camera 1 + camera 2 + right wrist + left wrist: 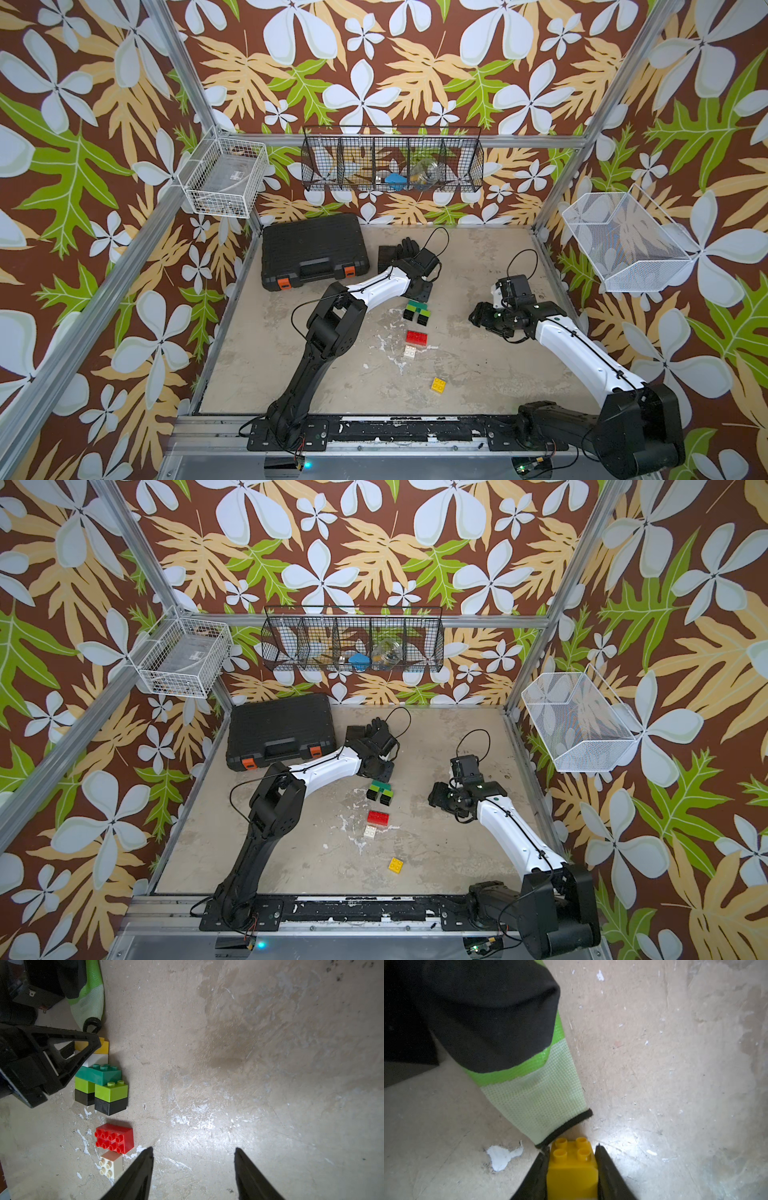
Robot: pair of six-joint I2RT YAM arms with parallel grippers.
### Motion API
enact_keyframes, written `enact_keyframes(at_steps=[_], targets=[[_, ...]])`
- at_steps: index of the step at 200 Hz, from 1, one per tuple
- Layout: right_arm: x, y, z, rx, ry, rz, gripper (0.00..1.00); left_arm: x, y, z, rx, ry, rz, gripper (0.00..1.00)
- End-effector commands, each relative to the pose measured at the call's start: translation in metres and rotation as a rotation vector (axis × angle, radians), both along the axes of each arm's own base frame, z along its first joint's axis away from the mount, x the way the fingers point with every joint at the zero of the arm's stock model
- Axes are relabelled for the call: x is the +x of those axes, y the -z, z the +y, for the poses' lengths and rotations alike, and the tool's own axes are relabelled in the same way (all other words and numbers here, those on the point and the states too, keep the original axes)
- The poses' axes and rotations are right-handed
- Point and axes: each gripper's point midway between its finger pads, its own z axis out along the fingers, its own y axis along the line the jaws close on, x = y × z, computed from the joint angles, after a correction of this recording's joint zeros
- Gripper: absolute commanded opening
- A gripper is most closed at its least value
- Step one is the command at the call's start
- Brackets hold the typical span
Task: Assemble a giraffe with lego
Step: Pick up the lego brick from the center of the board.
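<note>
- Giraffe (99,1076): part-built, near the table's (249,1064) middle. It has two black-and-lime legs, a dark green body across them, then a white brick and a yellow neck brick (572,1176) on the end. It lies on its side.
- Left hand (571,1150): clamped on the yellow neck brick, one finger flat against each side and the studs pointing out past the tips. Judged from this, the brick is either being pressed home or held steady. The seam to the white brick is partly hidden by the hand.
- Right hand (193,1148): fingers apart with nothing between them, over bare table at about 3 o'clock of the giraffe and well apart from it.
- Loose lego: a red brick (116,1138) lies near the giraffe's feet at 6 o'clock. A white brick (110,1164) is just beside the red one at its 6 o'clock. A loose yellow brick (438,385) lies farther off toward 5 o'clock.
- Done, by my reading: legs, body and the lower neck, so roughly past halfway.
- Left: the three loose bricks. The white one probably goes on the neck, and the red and yellow ones make the head.
- A glove (529,1095) lies at 12 o'clock of the giraffe, its cuff close to the held brick. It is not part of the build.
</note>
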Motion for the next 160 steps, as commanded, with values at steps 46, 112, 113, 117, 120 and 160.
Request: enact_keyframes(at_steps=[46,112,113,117,120,160], targets=[[-0.004,0.007,0.005,0.033,-0.023,0.002,0.64,0.002,-0.058,-0.002,-0.205,-0.051,-0.172,0.1],[0.019,-0.033,0.049,0.244,-0.198,-0.202,0.64,-0.012,-0.103,-0.01,-0.407,0.009,-0.282,0.1],[0.019,-0.034,0.049,0.245,-0.201,-0.207,0.64,-0.013,-0.104,-0.01,-0.408,0.012,-0.283,0.1],[0.021,-0.039,0.051,0.251,-0.214,-0.225,0.64,-0.015,-0.105,-0.012,-0.412,0.024,-0.283,0.1],[0.022,-0.042,0.053,0.252,-0.226,-0.241,0.64,-0.016,-0.108,-0.012,-0.417,0.032,-0.287,0.1],[0.031,-0.077,0.078,0.383,-0.33,-0.382,0.63,-0.033,-0.124,-0.012,-0.442,0.108,-0.297,0.09]])
